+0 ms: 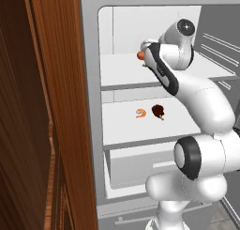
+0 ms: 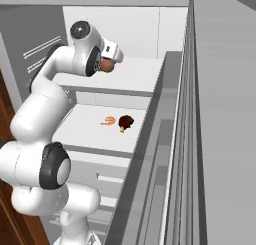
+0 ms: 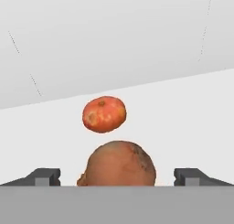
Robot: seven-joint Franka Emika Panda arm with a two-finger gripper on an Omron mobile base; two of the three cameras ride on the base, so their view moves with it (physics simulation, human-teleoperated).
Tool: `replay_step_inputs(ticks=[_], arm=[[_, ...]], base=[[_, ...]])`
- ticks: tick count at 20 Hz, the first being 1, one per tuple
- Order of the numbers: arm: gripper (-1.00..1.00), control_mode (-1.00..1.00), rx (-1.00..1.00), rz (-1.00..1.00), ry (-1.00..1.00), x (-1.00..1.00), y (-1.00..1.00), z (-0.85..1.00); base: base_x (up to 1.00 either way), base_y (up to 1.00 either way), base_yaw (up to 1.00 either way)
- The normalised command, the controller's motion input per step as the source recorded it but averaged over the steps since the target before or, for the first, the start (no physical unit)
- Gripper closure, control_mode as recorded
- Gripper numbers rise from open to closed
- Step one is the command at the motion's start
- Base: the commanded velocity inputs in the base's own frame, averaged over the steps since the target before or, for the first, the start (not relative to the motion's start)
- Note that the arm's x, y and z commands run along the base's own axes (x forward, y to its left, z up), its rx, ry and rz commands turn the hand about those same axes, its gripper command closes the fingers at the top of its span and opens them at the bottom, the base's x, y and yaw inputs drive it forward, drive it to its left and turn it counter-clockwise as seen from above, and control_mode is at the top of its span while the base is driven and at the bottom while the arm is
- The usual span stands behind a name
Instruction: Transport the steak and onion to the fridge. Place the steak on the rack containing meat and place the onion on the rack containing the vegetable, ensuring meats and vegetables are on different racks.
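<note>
The fridge [image 1: 90, 107] stands open and my arm reaches onto its upper shelf [image 1: 123, 70]. In the hand view the tan-brown onion [image 3: 119, 164] sits on that shelf between my gripper's [image 3: 118, 176] two fingertips [image 3: 45, 176], which stand wide apart and clear of its sides, so the gripper is open. The onion [image 2: 105, 65] shows as a brown patch under the hand [image 2: 111, 53]. On the lower shelf [image 1: 123, 128] lies the dark red-brown steak [image 1: 158, 111] [image 2: 126, 122].
An orange-red vegetable [image 3: 104, 114] [image 1: 140, 55] rests on the upper shelf just beyond the onion. An orange curled shrimp-like piece [image 1: 140, 113] [image 2: 107, 121] lies left of the steak. A drawer [image 1: 133, 168] sits below. A wooden cabinet [image 1: 42, 107] flanks the fridge on the left.
</note>
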Motion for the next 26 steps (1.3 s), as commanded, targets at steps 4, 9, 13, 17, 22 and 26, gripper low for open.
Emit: replay_step_inputs(ticks=[4, 9, 13, 17, 22, 26], arm=[[-1.00, -1.00, 0.00, 0.00, -0.25, -0.92, 0.00, 0.28], [-1.00, -1.00, 0.00, 0.00, -0.15, -1.00, 0.00, 0.17], [-1.00, -1.00, 0.00, 0.00, -0.03, -0.98, 0.10, 0.58], [-1.00, -1.00, 0.00, 0.00, 0.05, -1.00, 0.08, 0.77], [-1.00, -1.00, 0.00, 0.00, 0.08, -1.00, 0.07, 0.65], [-1.00, -1.00, -0.05, 0.03, -0.06, -1.00, 0.00, 0.08]], base=[[0.00, 0.00, 0.00], [0.00, 0.00, 0.00], [0.00, 0.00, 0.00], [0.00, 0.00, 0.00], [0.00, 0.00, 0.00], [0.00, 0.00, 0.00]])
